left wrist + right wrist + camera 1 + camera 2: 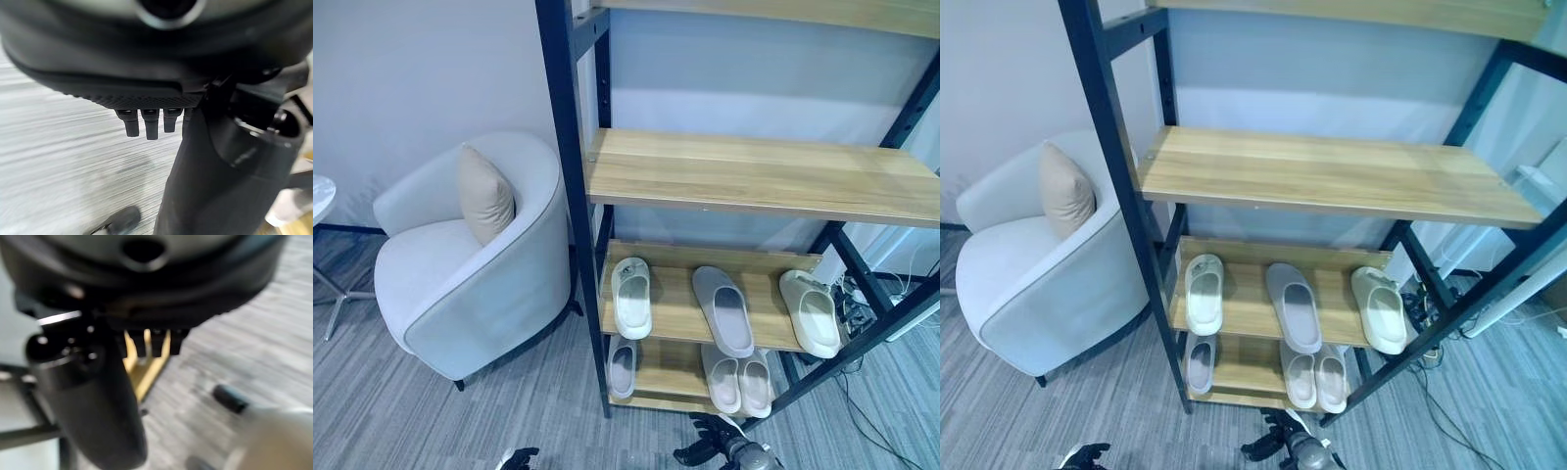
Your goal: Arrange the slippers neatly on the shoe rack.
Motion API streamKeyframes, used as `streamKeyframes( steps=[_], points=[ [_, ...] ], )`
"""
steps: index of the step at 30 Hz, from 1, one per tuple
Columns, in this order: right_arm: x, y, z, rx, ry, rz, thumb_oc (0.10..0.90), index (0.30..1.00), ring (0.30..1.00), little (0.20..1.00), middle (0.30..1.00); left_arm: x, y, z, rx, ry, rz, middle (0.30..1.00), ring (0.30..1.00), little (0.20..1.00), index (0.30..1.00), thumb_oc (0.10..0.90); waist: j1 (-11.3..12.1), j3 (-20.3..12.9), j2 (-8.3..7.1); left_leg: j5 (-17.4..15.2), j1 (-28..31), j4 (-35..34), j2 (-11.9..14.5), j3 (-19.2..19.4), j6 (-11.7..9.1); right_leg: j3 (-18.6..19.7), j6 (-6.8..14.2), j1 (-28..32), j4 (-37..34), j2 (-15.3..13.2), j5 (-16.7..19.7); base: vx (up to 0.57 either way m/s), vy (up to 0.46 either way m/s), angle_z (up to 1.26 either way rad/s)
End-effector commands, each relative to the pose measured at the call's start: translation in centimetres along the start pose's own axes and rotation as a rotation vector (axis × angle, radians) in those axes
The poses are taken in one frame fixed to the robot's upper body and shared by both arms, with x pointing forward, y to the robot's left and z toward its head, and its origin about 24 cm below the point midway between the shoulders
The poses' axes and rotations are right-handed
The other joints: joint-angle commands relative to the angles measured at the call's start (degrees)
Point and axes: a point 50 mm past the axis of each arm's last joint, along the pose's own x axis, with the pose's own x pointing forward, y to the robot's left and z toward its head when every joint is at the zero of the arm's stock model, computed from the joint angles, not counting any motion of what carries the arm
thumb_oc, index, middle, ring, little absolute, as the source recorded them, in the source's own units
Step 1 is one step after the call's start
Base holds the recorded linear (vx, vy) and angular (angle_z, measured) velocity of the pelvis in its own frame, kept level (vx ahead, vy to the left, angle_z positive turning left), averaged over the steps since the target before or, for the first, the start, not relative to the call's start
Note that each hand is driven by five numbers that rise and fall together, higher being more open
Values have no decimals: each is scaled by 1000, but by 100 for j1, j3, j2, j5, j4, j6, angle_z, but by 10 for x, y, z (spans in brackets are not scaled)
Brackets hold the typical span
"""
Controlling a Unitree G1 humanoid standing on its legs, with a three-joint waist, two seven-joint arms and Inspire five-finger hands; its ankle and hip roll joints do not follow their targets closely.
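Home-like lounge or entry corner: grey carpet tiles [401, 411], a white tub armchair [470, 264] with a beige cushion [485, 194] against a pale wall [411, 69], beside a black-framed wooden shoe rack [754, 176] holding slippers [722, 309].

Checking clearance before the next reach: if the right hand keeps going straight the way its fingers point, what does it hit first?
Likely the shoe rack: in the right wrist view the right hand has straight fingers aimed at its yellowish wood, with grey floor beside it. Depth is unclear, so the floor could come first.
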Motion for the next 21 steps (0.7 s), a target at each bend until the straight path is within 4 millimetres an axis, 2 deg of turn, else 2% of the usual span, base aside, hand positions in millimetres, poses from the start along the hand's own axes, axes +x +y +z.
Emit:
streamKeyframes(
  steps=[1,2,4,5,6,7,8,9,10,11,12,13,14,15,16,18,19,21],
  points=[
    [5,-27,53,-91,-198,-61,800,900,900,900,900,5,2,41,68,-127,0,900,900,900,900,800,-73,90,-48,-224,-198,46,90,-13,-239,146,361,286,226,-140,-751,-2,40,2],
    [5,-24,64,-75,-243,-43,800,900,900,900,900,5,-2,44,90,-143,-14,900,900,900,900,800,-73,95,-42,-222,-172,46,90,6,-238,168,377,332,156,-155,-709,0,0,0],
    [4,-21,71,-72,-278,-28,800,900,900,900,900,5,-4,46,97,-153,-19,900,900,900,900,800,-70,99,-40,-227,-163,46,83,6,-236,180,380,357,113,-159,-687,0,0,0],
    [1,-13,90,-99,-366,13,800,900,900,900,900,4,-6,50,108,-178,-21,900,900,900,900,800,-53,104,-44,-242,-145,46,96,23,-239,190,385,384,39,-164,-659,0,0,0],
    [1,-13,90,-99,-366,13,800,900,900,900,900,4,-7,50,108,-178,-21,900,900,900,900,800,-52,105,-42,-243,-141,46,97,25,-239,192,386,389,37,-163,-657,0,0,0],
    [4,-34,146,-82,-445,-18,800,900,900,900,900,5,-3,56,133,-195,-24,900,900,900,900,800,48,53,-65,-201,-184,46,112,19,-250,172,384,382,-30,-166,-611,-50,-18,-3],
    [-21,-33,110,-43,-520,81,800,900,900,900,900,4,7,57,96,-232,4,900,900,900,900,800,-26,110,-79,-173,-187,46,127,74,-272,206,411,363,-24,-162,-579,-26,-19,-9],
    [-21,-33,109,-42,-518,81,800,900,900,900,900,4,7,57,96,-231,2,900,900,900,900,800,-21,108,-75,-218,-153,46,130,75,-275,206,415,399,-30,-160,-614,-80,-22,8],
    [-47,-22,113,-114,-643,194,800,900,900,900,900,3,10,42,103,-198,1,900,900,900,900,800,-102,149,-100,-158,-181,46,163,122,-287,257,410,338,-17,-135,-584,0,0,0],
    [-47,-22,112,-113,-640,194,800,900,900,900,900,3,9,41,103,-197,-1,900,900,900,900,800,-99,146,-93,-205,-148,46,165,122,-290,257,414,374,-24,-132,-621,-57,-16,-9],
    [-64,-28,122,-182,-714,245,800,900,900,900,900,3,11,27,84,-138,-1,900,900,900,900,800,-150,166,-125,-198,-134,46,192,145,-304,284,407,373,-22,-101,-632,5,-6,-33],
    [-64,-28,122,-183,-713,245,800,900,900,900,900,3,11,28,83,-139,-2,900,900,900,900,800,-150,166,-118,-199,-134,46,193,144,-305,283,407,374,-21,-100,-633,-32,-16,-35],
    [-92,-39,144,-273,-835,276,800,900,900,900,900,2,11,10,40,-63,-1,900,900,900,900,800,-195,145,-158,-196,-134,46,218,170,-324,303,404,371,-27,-76,-633,-11,-10,-16],
    [-92,-39,143,-274,-833,276,800,900,900,900,900,2,11,10,40,-63,-3,900,900,900,900,800,-196,144,-147,-197,-134,46,219,168,-324,300,404,373,-26,-75,-635,-4,-18,-8],
    [-118,-46,153,-362,-909,317,800,900,900,900,900,1,8,1,17,-28,-15,900,900,900,900,800,-235,106,-173,-200,-129,46,233,187,-342,320,408,369,-44,-54,-625,0,0,0],
    [-127,-48,155,-385,-929,323,800,900,900,900,900,0,4,-1,15,-23,-27,900,900,900,900,800,-246,96,-169,-197,-130,46,240,198,-347,321,410,366,-49,-49,-622,0,0,0],
    [-147,-55,161,-414,-982,332,800,900,900,900,900,-1,-2,-5,7,-14,-51,900,900,900,900,800,-282,70,-171,-181,-139,46,271,214,-362,326,417,349,-66,-32,-608,0,0,0],
    [-154,-57,162,-418,-1001,331,800,900,900,900,900,-1,-5,-5,0,-15,-58,900,900,900,900,800,-292,63,-166,-178,-146,46,280,223,-366,327,418,341,-66,-27,-606,0,0,0]
  ],
)
